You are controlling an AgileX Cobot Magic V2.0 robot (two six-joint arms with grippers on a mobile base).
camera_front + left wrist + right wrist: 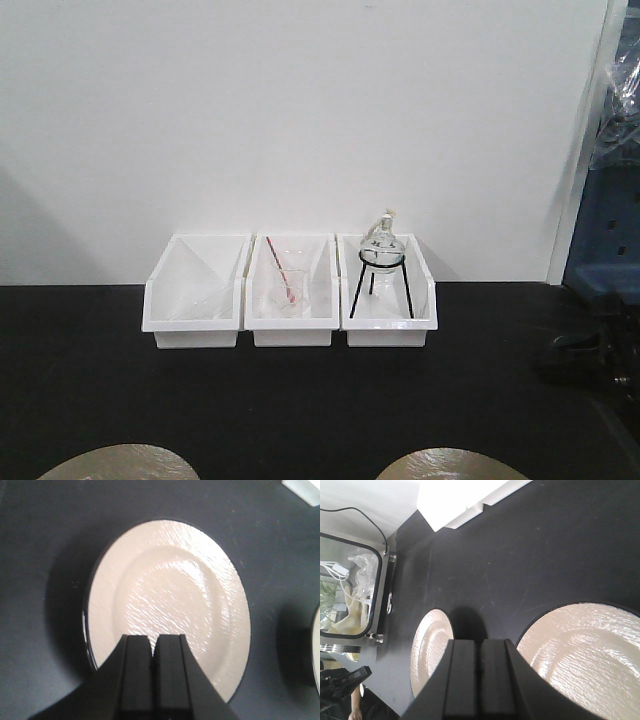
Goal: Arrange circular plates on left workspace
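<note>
Left wrist view: left pincer closed, empty, over plate; right pincer closed, empty; the glossy rim may slip when grasped.

A matte black countertop fills the lower half of the front view. Three white rectangular bins stand in a row along its far edge, at the centre of the frame, side by side and touching or nearly so: the left bin, the middle bin and the right bin. Two round, glossy beige plates with dark rims lie flat on the counter at the bottom edge of the frame, both cut off by it. The left plate sits at the bottom left and the right plate at the bottom right. They are well apart, with bare black surface between them and between them and the bins.
</note>
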